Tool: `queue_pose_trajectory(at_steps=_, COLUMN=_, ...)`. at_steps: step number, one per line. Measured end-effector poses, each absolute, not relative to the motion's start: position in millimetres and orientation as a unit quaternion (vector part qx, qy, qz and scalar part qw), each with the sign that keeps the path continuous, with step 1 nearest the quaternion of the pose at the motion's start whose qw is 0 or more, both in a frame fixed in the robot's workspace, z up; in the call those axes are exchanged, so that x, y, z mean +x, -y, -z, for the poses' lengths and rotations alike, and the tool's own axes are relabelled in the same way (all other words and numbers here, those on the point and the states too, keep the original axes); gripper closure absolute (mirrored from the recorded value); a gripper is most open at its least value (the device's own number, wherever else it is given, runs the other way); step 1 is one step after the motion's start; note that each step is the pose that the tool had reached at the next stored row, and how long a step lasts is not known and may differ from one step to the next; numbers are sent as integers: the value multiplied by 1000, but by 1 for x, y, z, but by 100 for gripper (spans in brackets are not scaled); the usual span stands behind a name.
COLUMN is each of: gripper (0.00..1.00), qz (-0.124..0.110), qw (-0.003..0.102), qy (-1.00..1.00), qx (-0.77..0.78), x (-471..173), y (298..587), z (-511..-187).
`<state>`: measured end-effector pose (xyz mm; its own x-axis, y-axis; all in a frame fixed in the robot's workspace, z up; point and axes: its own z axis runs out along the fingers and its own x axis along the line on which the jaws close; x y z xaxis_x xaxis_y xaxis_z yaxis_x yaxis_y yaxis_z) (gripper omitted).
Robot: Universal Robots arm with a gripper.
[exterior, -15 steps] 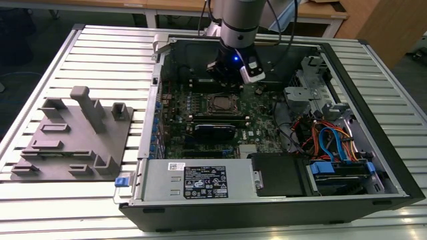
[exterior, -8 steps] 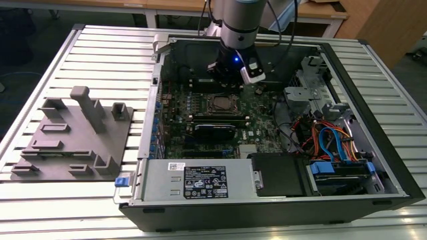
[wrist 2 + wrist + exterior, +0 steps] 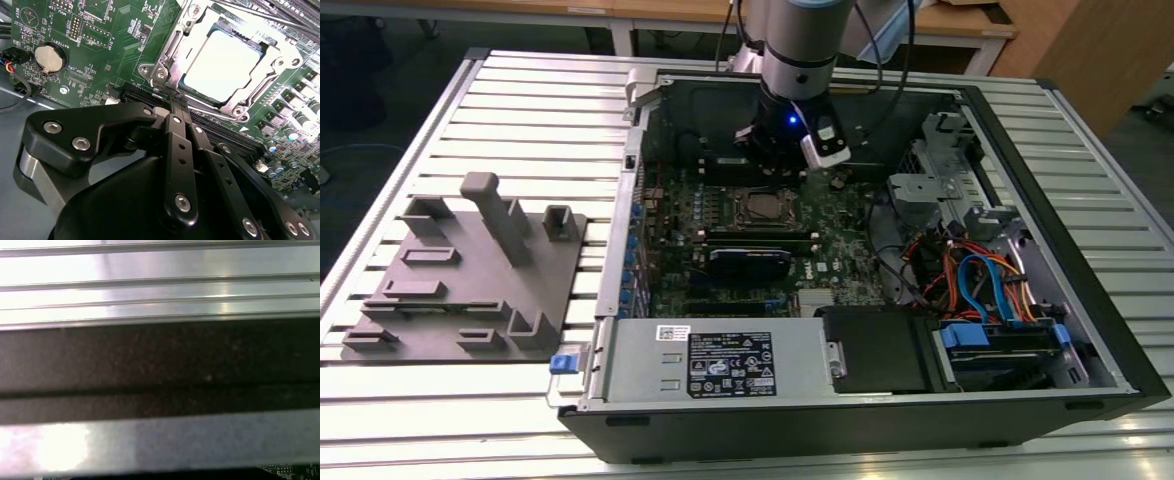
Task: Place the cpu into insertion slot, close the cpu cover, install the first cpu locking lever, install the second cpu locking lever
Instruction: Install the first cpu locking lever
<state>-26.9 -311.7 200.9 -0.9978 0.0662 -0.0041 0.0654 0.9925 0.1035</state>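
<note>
Now cpu point(image 3: 222, 62) sits in insertion slot point(image 3: 159, 74), cpu cover point(image 3: 192, 42) down. We judge cpu light, rigid, fragile: edge hold only. Gripper point(image 3: 176, 102) closed, nothing held.

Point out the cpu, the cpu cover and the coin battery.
cpu point(image 3: 223, 65): second wrist view, metal top.
cpu cover point(image 3: 186, 47): second wrist view, frame edge.
coin battery point(image 3: 50, 59): second wrist view, centre.

Small white printed letters and numbers mark the green circuit board point(image 3: 95, 45) around the round silver coin battery point(image 3: 50, 59), off to one side of the gripper point(image 3: 178, 101). A black sticker with white print point(image 3: 731, 362) sits on the grey metal box point(image 3: 640, 375), well apart from the gripper, and its print is too small to make out.
</note>
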Motion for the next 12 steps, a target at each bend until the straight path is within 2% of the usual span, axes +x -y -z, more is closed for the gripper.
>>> queue_pose_trajectory(at_steps=12, gripper=89, qz=-52, qw=4, qy=-998, qx=33, x=-27, y=312, z=-203)
